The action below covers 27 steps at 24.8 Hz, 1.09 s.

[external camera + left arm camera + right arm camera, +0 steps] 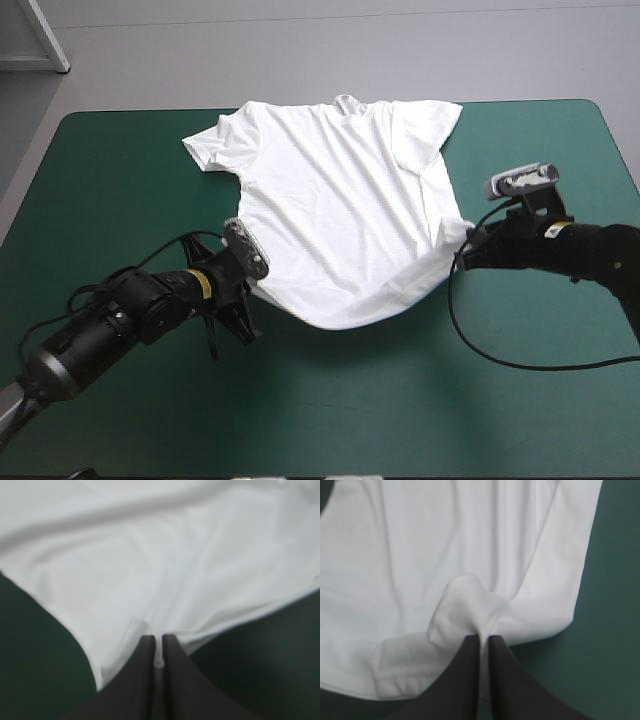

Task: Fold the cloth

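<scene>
While the white T-shirt (pixel 340 190) lies spread on the far half of the teal-green table (pixel 400 420), its collar by the far edge, both tools pinch its near hem. The left tool (pixel 159 641) is almost closed, with the hem's left corner squeezed between its black fingers (pixel 142 672). The right tool (pixel 484 640) is almost closed too, holding a bunched bit of hem at the right corner. Between them the hem curves toward the near edge, with a dark shadow under it.
</scene>
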Available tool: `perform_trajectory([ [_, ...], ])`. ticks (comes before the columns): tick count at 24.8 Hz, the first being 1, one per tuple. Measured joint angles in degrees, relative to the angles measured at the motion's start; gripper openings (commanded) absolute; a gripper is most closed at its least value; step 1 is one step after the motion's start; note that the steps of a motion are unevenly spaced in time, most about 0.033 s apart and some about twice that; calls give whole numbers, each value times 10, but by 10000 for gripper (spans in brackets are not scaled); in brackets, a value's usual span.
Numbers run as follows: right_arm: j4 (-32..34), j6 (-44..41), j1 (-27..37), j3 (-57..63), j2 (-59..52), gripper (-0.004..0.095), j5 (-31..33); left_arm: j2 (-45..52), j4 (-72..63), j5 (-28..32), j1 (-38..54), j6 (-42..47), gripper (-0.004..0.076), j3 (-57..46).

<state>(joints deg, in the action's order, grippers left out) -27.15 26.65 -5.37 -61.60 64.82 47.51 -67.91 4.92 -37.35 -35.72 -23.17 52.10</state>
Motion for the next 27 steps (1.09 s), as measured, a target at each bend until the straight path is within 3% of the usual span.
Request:
perform_trajectory([
  [6,-52,88,0,-242,40,0,-47,18,162,57,1,59,19,208],
  [11,-53,119,0,-523,88,0,-63,7,241,91,1,59,19,428],
  [14,-55,131,0,-620,99,0,-77,-10,250,95,1,42,19,524],
  [22,-62,144,-1,-786,100,0,-114,-77,251,96,1,-32,19,784],
  [27,-64,154,-1,-800,99,0,-124,-108,251,92,1,-45,19,856],
])
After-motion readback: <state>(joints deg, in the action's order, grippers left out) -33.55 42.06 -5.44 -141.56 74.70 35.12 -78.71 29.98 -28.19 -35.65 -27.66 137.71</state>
